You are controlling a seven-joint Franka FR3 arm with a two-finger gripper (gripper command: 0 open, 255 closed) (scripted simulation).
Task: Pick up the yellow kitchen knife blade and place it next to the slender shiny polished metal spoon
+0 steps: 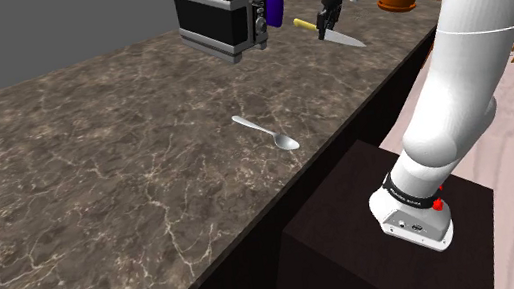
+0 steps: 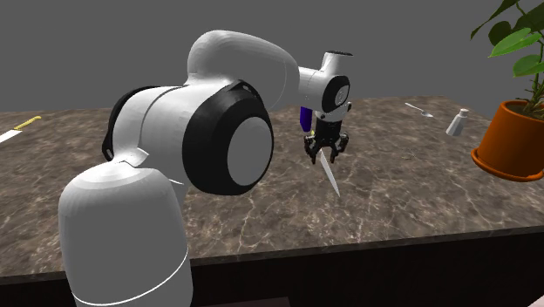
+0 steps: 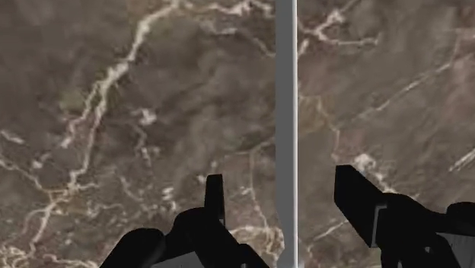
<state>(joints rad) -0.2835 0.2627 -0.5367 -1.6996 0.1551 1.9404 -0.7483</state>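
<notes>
Black and two-fingered, the pincer (image 1: 332, 26) hangs at the end of the white arm over the far end of the dark, veined stone desk (image 1: 99, 188). Its fingers point down at the knife (image 1: 348, 39). The fingers (image 3: 215, 194) stand well apart in the wrist view, one on each side of the blade. Bare desk (image 3: 114, 114) shows between each finger and the blade, so nothing is clasped.

In the shoulder view the knife's long axis slants from upper left to lower right. The yellow handle (image 1: 305, 24) sticks out on the toaster's side of the pincer, and the grey blade tapers to a tip pointing toward the desk edge on the arm's side. In the second exterior view the blade (image 2: 332, 174) runs down from the pincer (image 2: 326, 155), tip lowest and leaning a little to that view's right. Seen from the wrist, the blade (image 3: 285, 91) is a narrow grey strip running straight through the gap of the pincer (image 3: 278, 183).

A shiny spoon (image 1: 266, 132) lies well apart from the knife, nearer the stand and close to the desk's edge, bowl toward the lower right in the shoulder view. A black and silver toaster (image 1: 219, 17) and a purple bottle (image 1: 274, 5) stand near the knife.
</notes>
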